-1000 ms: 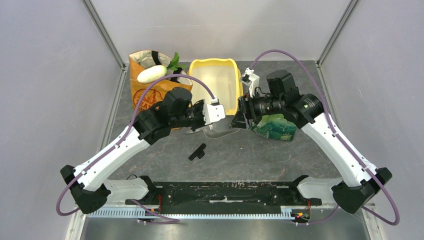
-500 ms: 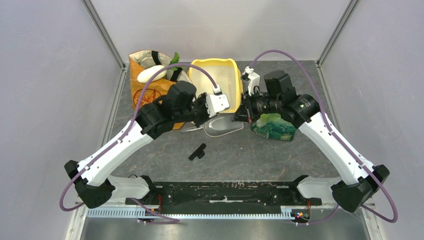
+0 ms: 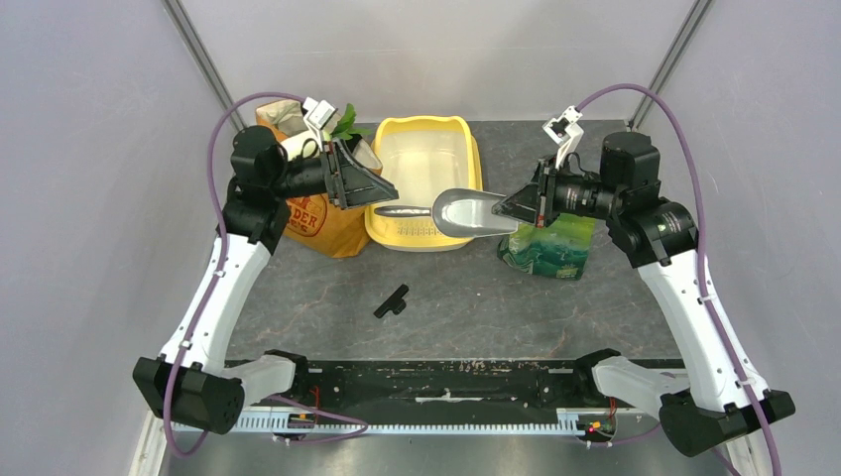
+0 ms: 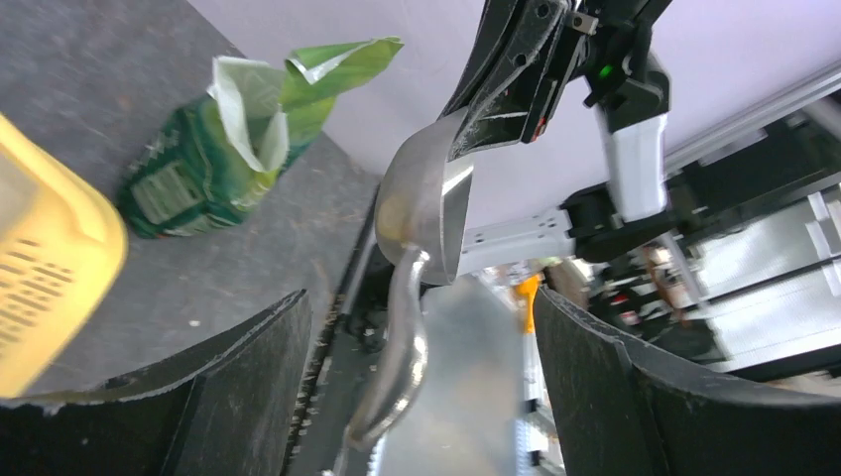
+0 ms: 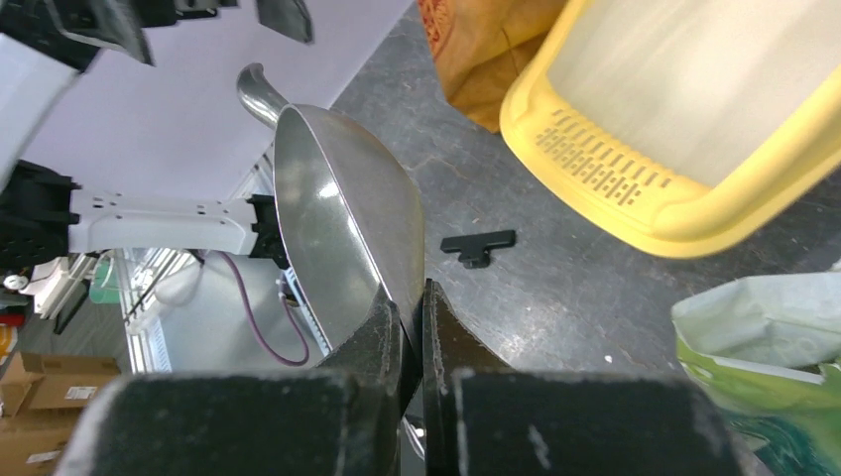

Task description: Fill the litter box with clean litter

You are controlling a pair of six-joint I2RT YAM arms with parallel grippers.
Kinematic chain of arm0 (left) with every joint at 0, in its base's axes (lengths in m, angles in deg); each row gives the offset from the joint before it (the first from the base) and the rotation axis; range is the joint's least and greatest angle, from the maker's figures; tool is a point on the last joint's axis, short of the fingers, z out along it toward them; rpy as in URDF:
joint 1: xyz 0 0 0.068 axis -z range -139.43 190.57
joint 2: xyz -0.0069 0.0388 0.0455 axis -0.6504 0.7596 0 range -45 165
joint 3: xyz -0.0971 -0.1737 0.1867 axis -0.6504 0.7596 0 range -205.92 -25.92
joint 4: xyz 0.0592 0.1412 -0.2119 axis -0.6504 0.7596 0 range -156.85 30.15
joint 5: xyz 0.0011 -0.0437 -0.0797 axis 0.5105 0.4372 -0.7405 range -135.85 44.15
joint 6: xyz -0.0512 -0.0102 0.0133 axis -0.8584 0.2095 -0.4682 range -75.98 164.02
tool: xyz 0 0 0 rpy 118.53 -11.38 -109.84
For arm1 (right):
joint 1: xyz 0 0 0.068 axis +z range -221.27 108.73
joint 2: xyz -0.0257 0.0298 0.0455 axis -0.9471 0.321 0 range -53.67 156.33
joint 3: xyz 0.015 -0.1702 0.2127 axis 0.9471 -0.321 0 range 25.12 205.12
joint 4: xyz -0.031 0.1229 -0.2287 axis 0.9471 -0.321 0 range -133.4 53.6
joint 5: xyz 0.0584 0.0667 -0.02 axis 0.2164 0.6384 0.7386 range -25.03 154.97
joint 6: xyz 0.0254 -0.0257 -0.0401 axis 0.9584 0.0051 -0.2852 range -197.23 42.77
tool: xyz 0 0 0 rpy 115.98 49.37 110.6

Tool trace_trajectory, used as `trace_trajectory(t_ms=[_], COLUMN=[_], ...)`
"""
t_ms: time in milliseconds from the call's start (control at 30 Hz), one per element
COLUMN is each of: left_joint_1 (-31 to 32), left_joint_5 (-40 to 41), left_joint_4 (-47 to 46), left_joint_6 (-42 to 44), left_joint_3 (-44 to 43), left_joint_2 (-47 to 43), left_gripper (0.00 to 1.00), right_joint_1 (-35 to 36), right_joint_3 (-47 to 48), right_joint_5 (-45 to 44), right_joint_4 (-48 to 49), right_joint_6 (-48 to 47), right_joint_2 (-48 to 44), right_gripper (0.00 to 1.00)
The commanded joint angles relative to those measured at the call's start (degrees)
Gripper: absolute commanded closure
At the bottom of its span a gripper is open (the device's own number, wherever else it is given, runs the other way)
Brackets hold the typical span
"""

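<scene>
Top external: our right gripper (image 3: pixel 516 205) pinched the scoop (image 3: pixel 464 212) by its rim, left gripper (image 3: pixel 383 192) gaped; we judged a firm pinch essential.

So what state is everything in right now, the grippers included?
scoop: empty, held in the air
left gripper: open, holding nothing
right gripper: shut on the scoop's rim
litter box: empty
green bag: upright, top open
orange paper bag: upright, open, filled
</scene>
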Motion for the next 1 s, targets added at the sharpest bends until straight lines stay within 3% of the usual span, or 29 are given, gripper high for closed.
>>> trace_trajectory(t_ms=[0, 133, 233, 533, 967], left_joint_1=[-0.17, -0.08, 0.01, 1.04, 3.83], left_joint_5=[-5.38, -3.93, -4.58, -4.29, -2.81], left_joint_4=[-13.01, -13.01, -14.72, -20.84, -26.29], left_joint_6=[-17.73, -19.74, -21.82, -28.19, -33.33], left_joint_3=[3.94, 6.68, 7.94, 10.59, 13.69], left_joint_2=[-2.71, -3.0, -2.84, -2.71, -2.45], left_gripper=[0.12, 0.14, 0.25, 0.41, 0.4], right_joint_1=[-0.12, -0.23, -0.16, -0.17, -0.2], right_joint_3=[1.57, 0.23, 0.1, -0.79, -1.65], right_joint_5=[4.37, 5.07, 4.98, 3.98, 2.39], right_joint_4=[5.63, 8.35, 8.78, 9.58, 8.8], right_joint_6=[3.32, 4.95, 4.89, 4.52, 3.01], right_joint_2=[-2.08, -2.54, -2.23, -0.99, -1.14], right_gripper=[1.0, 1.0, 1.0, 1.0, 1.0])
